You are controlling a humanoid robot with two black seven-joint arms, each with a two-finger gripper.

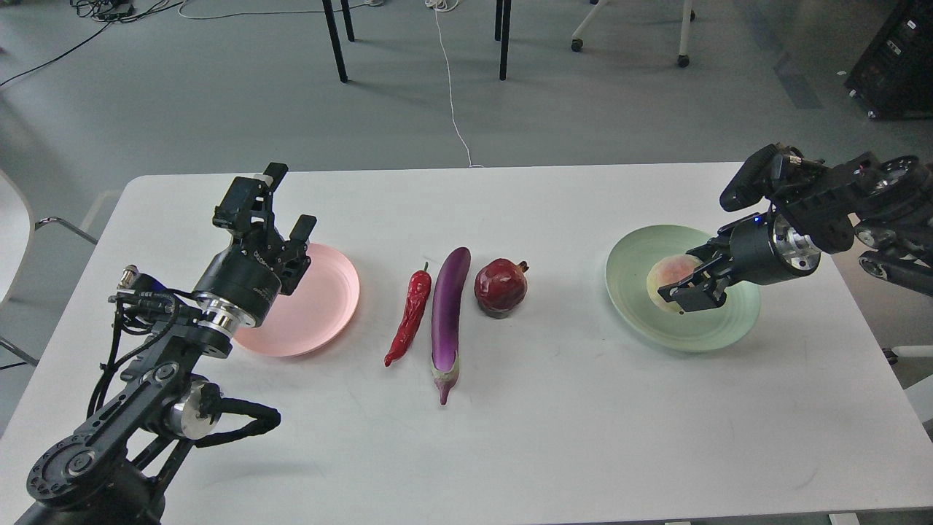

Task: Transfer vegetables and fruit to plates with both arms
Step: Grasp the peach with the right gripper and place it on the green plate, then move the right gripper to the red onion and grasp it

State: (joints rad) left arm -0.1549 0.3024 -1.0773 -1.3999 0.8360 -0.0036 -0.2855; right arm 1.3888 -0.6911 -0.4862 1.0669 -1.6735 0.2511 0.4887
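Observation:
My right gripper (685, 284) is shut on the yellow-green peach (669, 278) and holds it over the pale green plate (641, 321) at the right. I cannot tell whether the peach touches the plate. The purple eggplant (448, 313), the red chili pepper (410, 315) and the dark red pomegranate (501, 286) lie on the white table at its middle. My left gripper (273, 208) is open and empty, above the far left rim of the pink plate (321, 306).
The white table (510, 437) has its far edge just behind the plates. Chair and table legs (335, 40) and cables stand on the grey floor beyond. A dark box (893, 58) sits at the top right.

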